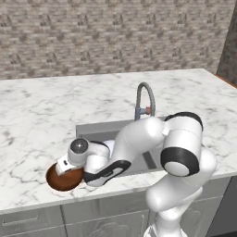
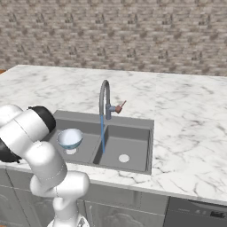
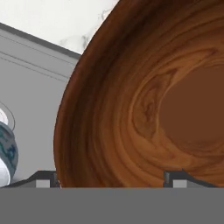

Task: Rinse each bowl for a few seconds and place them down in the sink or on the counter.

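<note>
marble counter (image 1: 37,115), unlabelled brown bowl (image 1: 62,179) under gripper (image 1: 65,167)

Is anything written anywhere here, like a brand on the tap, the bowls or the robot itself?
No readable text anywhere.
Brown bowl: wood grain, no lettering.
Pale bowl: a dark blue-green pattern on its outside, no words.
Tap, sink, counter, arm: no labels or numbers visible.

Reddish-brown bowl (image 3: 144,100), grey-veined white counter (image 1: 37,111)
</note>
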Controlling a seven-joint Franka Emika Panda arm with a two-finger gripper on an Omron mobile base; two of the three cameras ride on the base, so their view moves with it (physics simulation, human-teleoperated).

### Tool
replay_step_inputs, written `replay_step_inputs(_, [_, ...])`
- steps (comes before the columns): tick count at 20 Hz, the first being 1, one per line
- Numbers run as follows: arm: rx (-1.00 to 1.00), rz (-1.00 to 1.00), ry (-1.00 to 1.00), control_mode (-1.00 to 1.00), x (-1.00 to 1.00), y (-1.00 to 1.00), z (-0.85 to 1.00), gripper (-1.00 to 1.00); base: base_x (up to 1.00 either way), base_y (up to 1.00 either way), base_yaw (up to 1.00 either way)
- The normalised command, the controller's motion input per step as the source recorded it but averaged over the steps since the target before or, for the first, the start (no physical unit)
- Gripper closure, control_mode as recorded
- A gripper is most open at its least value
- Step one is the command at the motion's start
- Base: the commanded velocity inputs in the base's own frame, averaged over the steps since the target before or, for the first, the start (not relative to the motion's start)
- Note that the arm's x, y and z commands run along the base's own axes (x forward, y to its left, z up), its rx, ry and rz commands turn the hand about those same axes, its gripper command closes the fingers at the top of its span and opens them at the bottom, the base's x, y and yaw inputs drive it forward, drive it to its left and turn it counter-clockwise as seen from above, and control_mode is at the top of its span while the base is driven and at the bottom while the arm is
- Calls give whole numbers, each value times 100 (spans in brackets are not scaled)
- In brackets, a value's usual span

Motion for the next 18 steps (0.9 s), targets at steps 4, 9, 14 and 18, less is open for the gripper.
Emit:
replay_step_inputs(4, [6, 0, 0, -100, 0, -3, 28, -100, 0, 0, 0])
replay_step_inputs(9, [6, 0, 1, -100, 6, -1, 33, -100, 0, 0, 0])
replay_step_inputs(14, [5, 1, 0, -100, 1, -9, 58, -100, 0, 0, 0])
replay_step_inputs(18, [5, 0, 0, -100, 0, -13, 66, -100, 0, 0, 0])
